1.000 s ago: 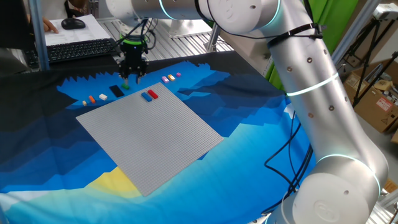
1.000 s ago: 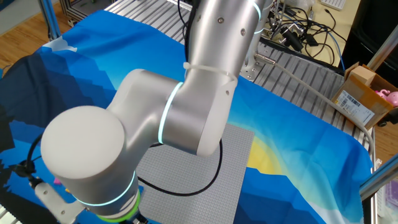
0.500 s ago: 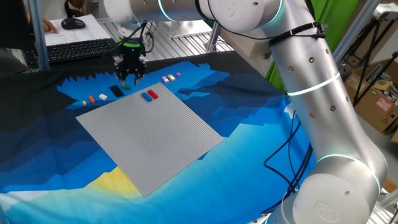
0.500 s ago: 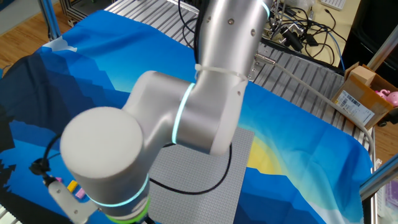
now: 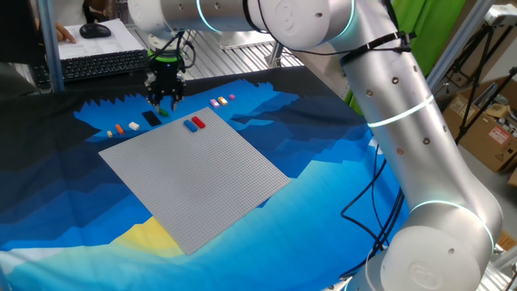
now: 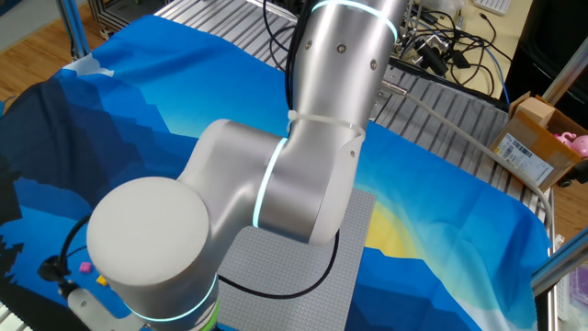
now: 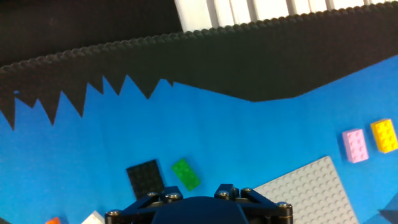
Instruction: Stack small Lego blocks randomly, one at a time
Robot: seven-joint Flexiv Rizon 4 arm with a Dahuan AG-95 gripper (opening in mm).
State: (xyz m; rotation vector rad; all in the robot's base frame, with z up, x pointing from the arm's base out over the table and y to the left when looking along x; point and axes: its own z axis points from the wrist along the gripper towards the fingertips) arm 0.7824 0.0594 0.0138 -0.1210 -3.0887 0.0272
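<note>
My gripper hangs just above the blue cloth behind the grey baseplate, its two fingers apart and empty. A green block lies on the cloth right under it, next to a flat black piece. In the hand view the green block and the black piece lie ahead of the gripper body; the fingertips do not show there. A red block and a blue block sit side by side on the baseplate's far corner. Pink and yellow blocks lie to the right.
Orange, white and yellow blocks lie in a row on the cloth left of the black piece. A keyboard and mouse stand beyond the cloth's jagged black edge. In the other fixed view the arm hides the gripper and most blocks.
The gripper has moved a little to the left, away from the red and blue blocks, and now hangs over the green block. No block has moved.
</note>
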